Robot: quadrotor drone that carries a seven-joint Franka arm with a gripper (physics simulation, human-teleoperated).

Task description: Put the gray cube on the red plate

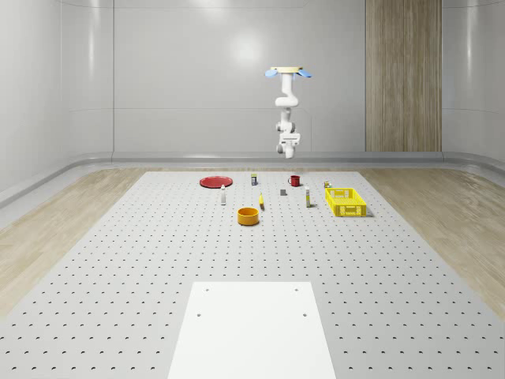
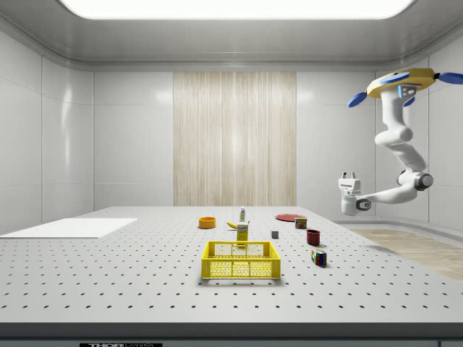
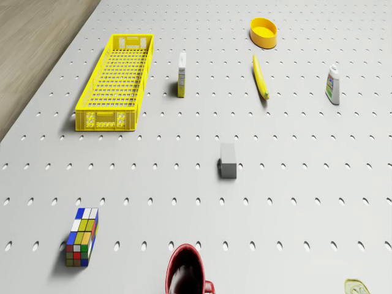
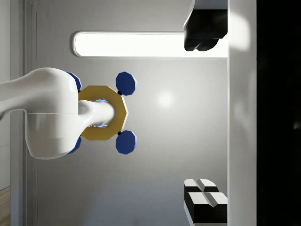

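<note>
- Drone [image 2: 402, 81]: hovers high above the tabletop's [image 1: 158, 260] far edge.
- Gripper [image 2: 350, 175]: raised, fingers pointing upward and spread apart, holding nothing.
- Gray cube [image 3: 228, 160]: on the tabletop, well apart from the red plate [image 1: 214, 181].

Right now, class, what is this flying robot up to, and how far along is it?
The drone hovers high near the far end of the table, its arm bent below it and the gripper pointing upward, open and holding nothing. The gray cube sits untouched on the table, between the red mug and the banana. The red plate lies apart and bare. Nothing has been picked up yet.
</note>
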